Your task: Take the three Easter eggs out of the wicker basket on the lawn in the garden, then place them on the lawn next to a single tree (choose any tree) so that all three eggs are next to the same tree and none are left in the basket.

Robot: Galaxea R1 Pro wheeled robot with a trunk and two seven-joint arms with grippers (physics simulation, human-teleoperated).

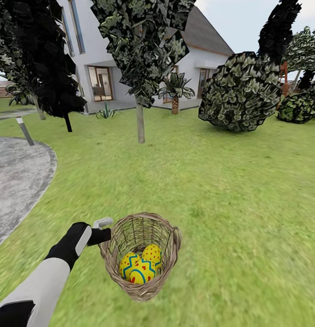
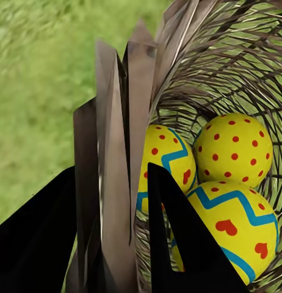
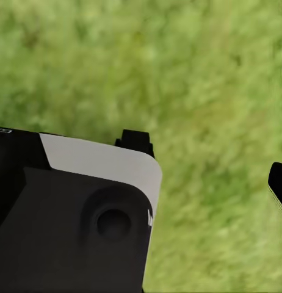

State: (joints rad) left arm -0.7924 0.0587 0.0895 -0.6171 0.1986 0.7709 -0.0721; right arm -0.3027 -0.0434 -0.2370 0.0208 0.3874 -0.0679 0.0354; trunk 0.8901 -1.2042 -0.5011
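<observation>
Here, left claw [image 2: 126,207] clamped across the wicker basket [image 1: 141,254] rim; right claw's [image 3: 208,165] fingers well apart.

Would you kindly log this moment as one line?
left end effector: shut on tan woven wicker basket rim | three yellow patterned Easter eggs: inside | basket: tilted, over green lawn

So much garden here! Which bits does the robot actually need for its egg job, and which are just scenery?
Needed:
- three yellow eggs with red marks
- tan woven wicker basket
- green lawn
- pale-trunked leafy tree
- left gripper, at the basket's rim

Scenery:
- white house
- round bushes
- grey paved patch
- short palm
</observation>
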